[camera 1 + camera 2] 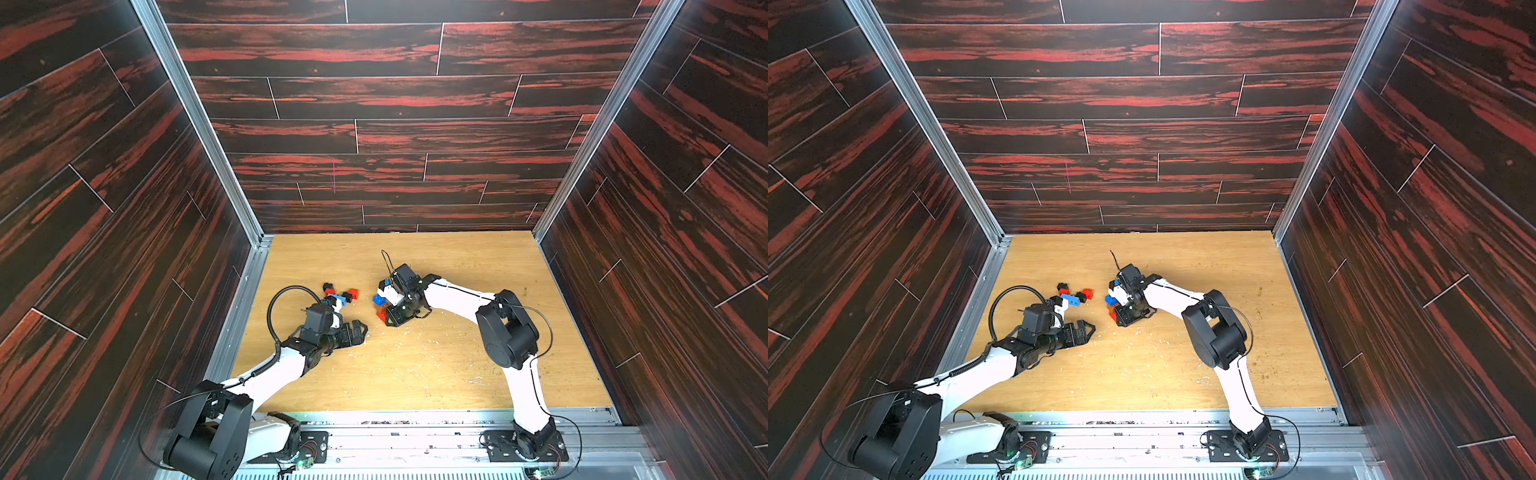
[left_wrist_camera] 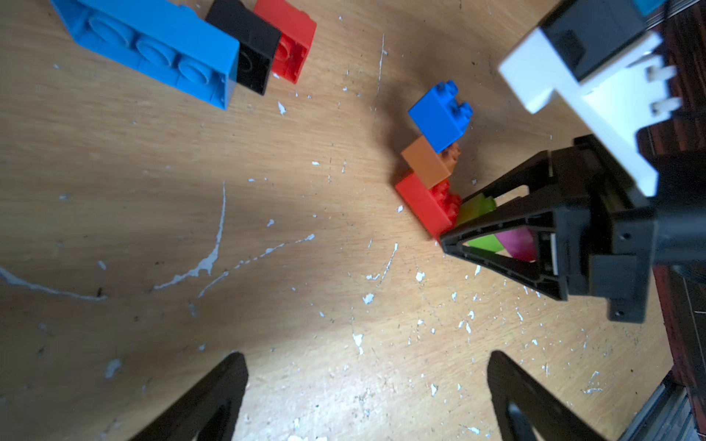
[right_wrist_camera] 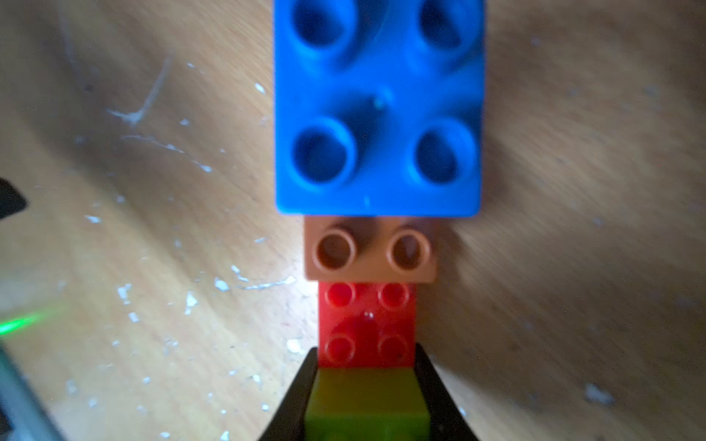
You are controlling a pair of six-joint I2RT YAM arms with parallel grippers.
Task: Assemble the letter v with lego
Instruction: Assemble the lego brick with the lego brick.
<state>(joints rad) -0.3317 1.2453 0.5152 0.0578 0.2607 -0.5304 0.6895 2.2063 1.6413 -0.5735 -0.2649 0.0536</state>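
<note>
While the right fingers [image 3: 294, 404] clamp the green brick [image 3: 365, 397] of a stepped lego chain [image 3: 366, 320], the left fingers [image 2: 206, 393] gape wide and empty near it above the desk [image 2: 153, 229].

Scuffed wooden tabletop [image 1: 415, 374] (dark-red panelled walls [image 1: 374, 95])

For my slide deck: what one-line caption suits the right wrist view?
Right tool grips green brick, chained to red brick, orange brick and blue brick, table beneath.
</note>
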